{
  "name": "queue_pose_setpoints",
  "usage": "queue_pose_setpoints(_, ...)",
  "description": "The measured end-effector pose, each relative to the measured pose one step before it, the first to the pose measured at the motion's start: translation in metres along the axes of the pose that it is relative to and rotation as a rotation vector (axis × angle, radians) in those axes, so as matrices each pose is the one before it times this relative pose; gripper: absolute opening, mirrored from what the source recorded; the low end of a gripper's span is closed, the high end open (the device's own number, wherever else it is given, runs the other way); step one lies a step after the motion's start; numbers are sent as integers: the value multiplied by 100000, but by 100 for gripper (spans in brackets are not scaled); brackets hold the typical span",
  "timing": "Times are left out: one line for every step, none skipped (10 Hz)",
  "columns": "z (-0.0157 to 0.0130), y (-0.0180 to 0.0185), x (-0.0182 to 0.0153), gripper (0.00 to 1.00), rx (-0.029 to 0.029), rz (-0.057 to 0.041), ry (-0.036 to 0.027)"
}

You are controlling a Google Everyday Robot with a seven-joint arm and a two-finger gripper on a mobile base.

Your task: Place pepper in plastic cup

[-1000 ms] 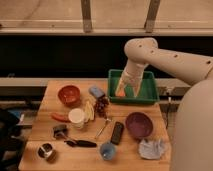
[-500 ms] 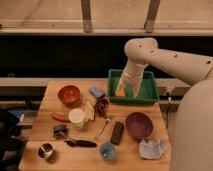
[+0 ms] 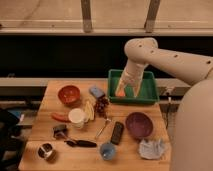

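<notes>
The gripper (image 3: 128,92) hung with its jaws spread and nothing between them, above the green tray (image 3: 150,93), up and well to the right of the cream-white cup (image 3: 76,116). The pepper (image 3: 60,117) lay on the table just left of that cup, its long axis running roughly left to right along the table, so from the gripper it lay well off to the left and nearer the front edge. The plastic cup (image 3: 107,150) stood in front of the cream-white cup and to its right, so I judged the carry would run rightward and forward.
</notes>
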Motion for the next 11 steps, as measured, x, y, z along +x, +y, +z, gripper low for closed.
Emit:
queue_pose_setpoints(-8, 0, -2, 61, -1, 2, -15)
queue_pose_setpoints(9, 0, -1, 61, 5, -6, 11)
queue_pose_setpoints(-4, 2, 1, 61, -7, 3, -4)
queue_pose_setpoints(-2, 1, -1, 61, -3, 2, -4)
queue_pose_setpoints(-1, -24, 25, 61, -68, -64, 35)
queue_pose_setpoints(-154, -27, 3, 61, -564, -257, -521)
queue_pose_setpoints(-335, 80, -8, 61, 29, -2151, -1959)
queue_pose_setpoints(-652, 783, -145, 61, -741, -4514, -2336)
queue_pose_setpoints(-332, 1185, -208, 61, -617, -4706, -1370)
queue_pose_setpoints(-34, 1926, -242, 61, -556, -5993, -1075)
queue_pose_setpoints(40, 2170, -405, 61, -379, -6207, -738)
